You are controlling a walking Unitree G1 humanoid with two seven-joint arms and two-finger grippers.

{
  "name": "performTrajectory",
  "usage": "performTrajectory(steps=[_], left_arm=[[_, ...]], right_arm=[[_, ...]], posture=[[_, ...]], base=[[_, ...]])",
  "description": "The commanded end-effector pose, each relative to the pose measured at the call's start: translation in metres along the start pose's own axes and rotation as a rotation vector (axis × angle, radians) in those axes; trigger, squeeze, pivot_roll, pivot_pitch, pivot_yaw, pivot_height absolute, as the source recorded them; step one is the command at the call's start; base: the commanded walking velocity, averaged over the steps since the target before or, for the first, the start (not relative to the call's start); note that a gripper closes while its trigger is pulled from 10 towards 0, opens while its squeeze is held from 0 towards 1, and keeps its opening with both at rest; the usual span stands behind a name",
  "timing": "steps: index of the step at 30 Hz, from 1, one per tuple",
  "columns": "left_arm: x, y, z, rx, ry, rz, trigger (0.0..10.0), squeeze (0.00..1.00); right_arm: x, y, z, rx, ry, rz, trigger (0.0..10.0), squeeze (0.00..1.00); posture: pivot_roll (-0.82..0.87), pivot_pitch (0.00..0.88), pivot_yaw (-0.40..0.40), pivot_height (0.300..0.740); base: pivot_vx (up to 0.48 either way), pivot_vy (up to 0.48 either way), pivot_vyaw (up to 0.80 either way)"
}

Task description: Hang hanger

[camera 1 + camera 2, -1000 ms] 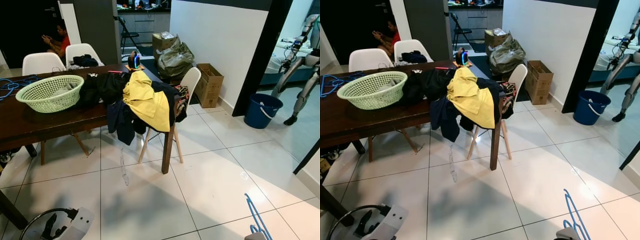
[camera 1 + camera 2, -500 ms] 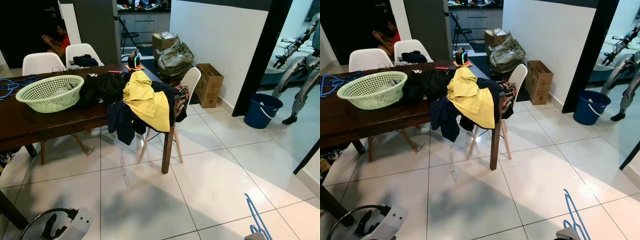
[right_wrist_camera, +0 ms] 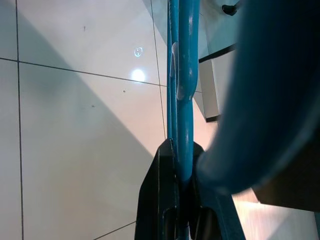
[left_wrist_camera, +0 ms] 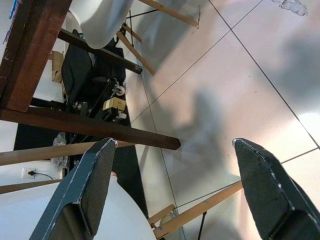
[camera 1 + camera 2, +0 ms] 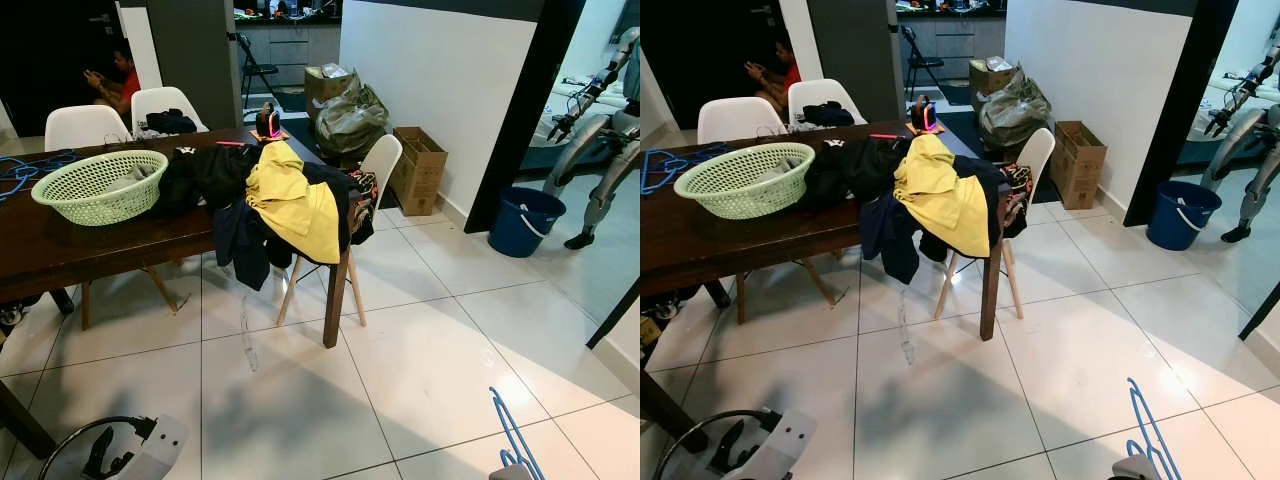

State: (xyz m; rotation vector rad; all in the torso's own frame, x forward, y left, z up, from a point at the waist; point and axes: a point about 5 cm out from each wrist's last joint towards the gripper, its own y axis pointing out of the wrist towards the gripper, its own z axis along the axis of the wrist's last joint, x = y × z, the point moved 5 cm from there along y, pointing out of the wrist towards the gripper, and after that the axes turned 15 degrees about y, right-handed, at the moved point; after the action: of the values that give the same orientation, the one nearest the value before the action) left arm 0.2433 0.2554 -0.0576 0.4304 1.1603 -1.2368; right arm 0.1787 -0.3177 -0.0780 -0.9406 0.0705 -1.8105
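White floor tiles [image 5: 420, 350] cover the room, with a long dark wooden table [image 5: 60, 245] on the robot's left side. Down at the lower right, the thin blue plastic hanger [image 5: 512, 430] sticks up over the floor, held low in front of the robot. The right claw [image 3: 181, 200] has its two black fingers pinched tight on the hanger's blue bar. The left claw [image 4: 175, 185] hangs well above the floor with its two fingers spread wide apart, and nothing is between them.

On the table sits a pale green plastic basket [image 5: 100, 185] full of holes. Beside the basket lies a pile of dark clothes with a yellow shirt [image 5: 295, 205] on top, and the clothes hang over the table's end. A white chair with wooden legs [image 5: 375, 170] stands just beside that end. More blue hangers [image 5: 30, 165] lie on the far left of the table.

Near the white wall are a brown cardboard box [image 5: 420, 170] and a blue bucket [image 5: 525, 220]. Another silver robot [image 5: 600, 130] stands past the bucket. A person in a red top [image 5: 118, 78] sits far back in the dark.
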Motion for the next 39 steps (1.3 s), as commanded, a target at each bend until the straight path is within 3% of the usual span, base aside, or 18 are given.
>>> performTrajectory(steps=[1, 39], left_arm=[[0.0028, -0.0008, -0.0009, -0.005, 0.013, -0.012, 10.0, 0.00], [0.0042, 0.0014, 0.0027, -0.008, 0.014, -0.018, 10.0, 0.00]], right_arm=[[0.0024, 0.0002, -0.0026, -0.016, 0.004, -0.009, 10.0, 0.00], [0.0025, 0.0025, -0.0006, -0.021, 0.003, -0.008, 10.0, 0.00]], posture=[[0.01, 0.000, -0.018, 0.740], [0.02, 0.000, -0.025, 0.740]], base=[[0.000, 0.000, 0.00], [0.000, 0.000, 0.00]])
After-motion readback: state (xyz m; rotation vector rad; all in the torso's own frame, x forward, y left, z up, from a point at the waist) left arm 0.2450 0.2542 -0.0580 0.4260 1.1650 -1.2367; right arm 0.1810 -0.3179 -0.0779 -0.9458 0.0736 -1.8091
